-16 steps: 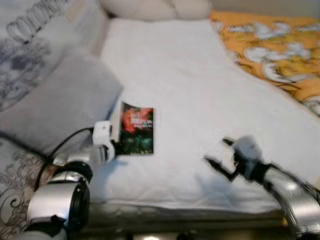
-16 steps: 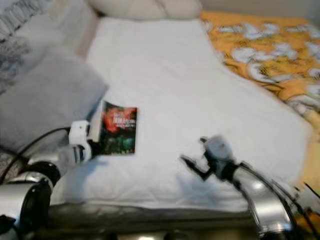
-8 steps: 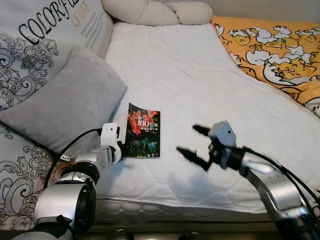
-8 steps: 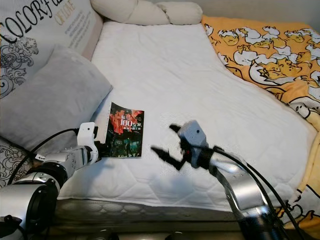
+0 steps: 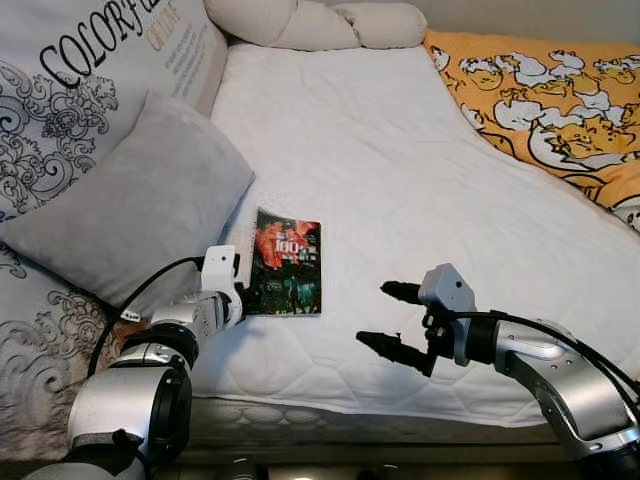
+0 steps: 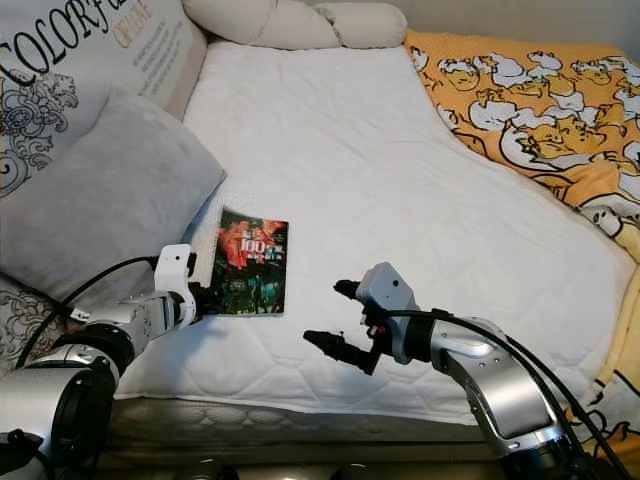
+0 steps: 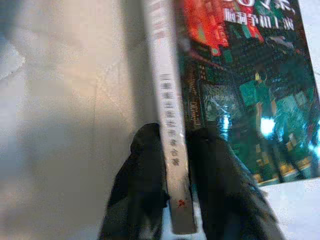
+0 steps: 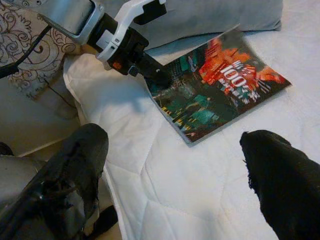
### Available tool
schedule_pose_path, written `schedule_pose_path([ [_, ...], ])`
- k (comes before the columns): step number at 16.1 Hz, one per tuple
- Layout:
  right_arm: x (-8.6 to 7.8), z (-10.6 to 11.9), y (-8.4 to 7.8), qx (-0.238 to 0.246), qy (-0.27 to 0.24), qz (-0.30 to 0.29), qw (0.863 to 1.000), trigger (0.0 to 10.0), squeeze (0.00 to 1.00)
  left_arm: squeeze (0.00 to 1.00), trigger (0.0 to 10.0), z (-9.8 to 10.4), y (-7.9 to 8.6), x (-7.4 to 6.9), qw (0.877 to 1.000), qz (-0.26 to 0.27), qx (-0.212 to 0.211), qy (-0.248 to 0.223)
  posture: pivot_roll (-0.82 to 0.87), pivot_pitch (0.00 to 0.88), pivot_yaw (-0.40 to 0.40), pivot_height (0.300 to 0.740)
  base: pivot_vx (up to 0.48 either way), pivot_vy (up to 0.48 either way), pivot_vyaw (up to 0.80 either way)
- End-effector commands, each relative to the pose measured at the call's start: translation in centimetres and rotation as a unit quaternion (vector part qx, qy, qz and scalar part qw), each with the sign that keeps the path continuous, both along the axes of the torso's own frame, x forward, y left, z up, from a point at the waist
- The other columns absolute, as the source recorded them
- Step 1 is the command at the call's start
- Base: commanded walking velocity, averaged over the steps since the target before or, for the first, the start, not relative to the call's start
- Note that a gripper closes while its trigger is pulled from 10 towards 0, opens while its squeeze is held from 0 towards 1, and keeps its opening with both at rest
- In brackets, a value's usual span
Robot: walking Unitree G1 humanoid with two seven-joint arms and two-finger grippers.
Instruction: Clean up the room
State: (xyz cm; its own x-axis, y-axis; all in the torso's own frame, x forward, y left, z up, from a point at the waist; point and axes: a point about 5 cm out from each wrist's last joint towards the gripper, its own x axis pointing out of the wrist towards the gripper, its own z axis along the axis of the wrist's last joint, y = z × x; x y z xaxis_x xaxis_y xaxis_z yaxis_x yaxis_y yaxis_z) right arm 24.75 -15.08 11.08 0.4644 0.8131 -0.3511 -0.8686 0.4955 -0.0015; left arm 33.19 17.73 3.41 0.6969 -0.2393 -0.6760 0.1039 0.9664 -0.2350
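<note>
Nearest the robot, the left gripper is clamped on the near end of the spine of a thin paperback book with a dark green and red cover. In the left wrist view its two black fingers sit either side of the white spine, one on the cover face and one on the outer side. The book lies tilted, spine edge raised, on the white quilted mattress, at its left edge near the foot, just beside a plain grey velvet pillow.

The right gripper hovers over the mattress with its fingers spread wide and nothing between them, to the right of the book and slightly nearer the robot. In the right wrist view the book lies ahead between the two fingertips, well beyond them.

The book's long axis runs away from the robot, toward the head of the bed, with the spine on the left side. So the left arm already holds the near corner, while the free long edge faces the right gripper. My judgement is that the left grip alone can lift the book, though holding only the spine's end may let the pages droop or fan.

Farther off lie a printed cushion with black lettering, an orange duvet with white cartoon ducks and a cream knotted bolster.
</note>
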Motion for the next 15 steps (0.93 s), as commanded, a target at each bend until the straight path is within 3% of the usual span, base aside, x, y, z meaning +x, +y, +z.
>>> schedule_pose_path([
  [1, 0.0, 0.2, -0.2, -0.004, 0.003, 0.003, 1.000, 10.0, 0.00, 1.00, 10.0, 0.3, 0.2, 0.2, 1.000, -0.002, 0.008, 0.002, -0.14, 0.036, -0.006, 0.740, 0.000, 0.000, 0.00],
  [4, 0.4, -0.2, -0.9, -0.027, 0.008, -0.014, 1.000, 10.0, 0.00, 1.00, 10.0, 0.6, 0.9, 0.3, 0.998, -0.027, 0.052, -0.004, -0.13, 0.029, -0.007, 0.740, 0.000, 0.000, 0.00],
  [6, 0.4, -0.6, -1.1, -0.024, 0.022, -0.023, 0.999, 10.0, 0.00, 1.00, 10.0, 0.9, 1.4, 0.5, 0.997, -0.032, 0.068, -0.012, -0.13, 0.027, -0.007, 0.740, 0.000, 0.000, 0.00],
  [8, 0.4, -0.8, -1.5, -0.013, 0.027, -0.043, 0.999, 10.0, 0.00, 1.00, 10.0, 1.7, 2.3, 1.0, 0.991, -0.061, 0.113, -0.036, -0.12, 0.015, -0.005, 0.740, 0.000, 0.000, 0.00],
  [10, 0.3, -0.7, -1.9, 0.000, 0.023, -0.067, 0.997, 10.0, 0.00, 1.00, 10.0, 2.7, 2.4, 1.6, 0.979, -0.106, 0.152, -0.083, -0.11, 0.003, -0.003, 0.740, 0.000, 0.000, 0.00],
  [12, 0.7, -0.2, -2.1, 0.051, 0.023, -0.125, 0.991, 10.0, 0.00, 1.00, 10.0, 4.1, 2.0, 2.5, 0.973, -0.123, 0.136, -0.138, -0.09, 0.000, 0.000, 0.740, 0.000, 0.000, 0.00],
  [13, 0.9, -0.1, -2.2, 0.061, 0.018, -0.155, 0.986, 10.0, 0.00, 0.35, 10.0, 4.8, 1.7, 2.8, 0.971, -0.119, 0.119, -0.169, -0.08, 0.000, 0.009, 0.740, 0.000, 0.000, 0.00],
  [15, 1.0, 0.0, -2.0, 0.076, 0.001, -0.187, 0.980, 10.0, 0.00, 0.33, 10.0, 5.7, 2.0, 3.3, 0.969, -0.071, 0.107, -0.212, -0.08, 0.000, 0.017, 0.740, 0.000, 0.000, 0.00],
])
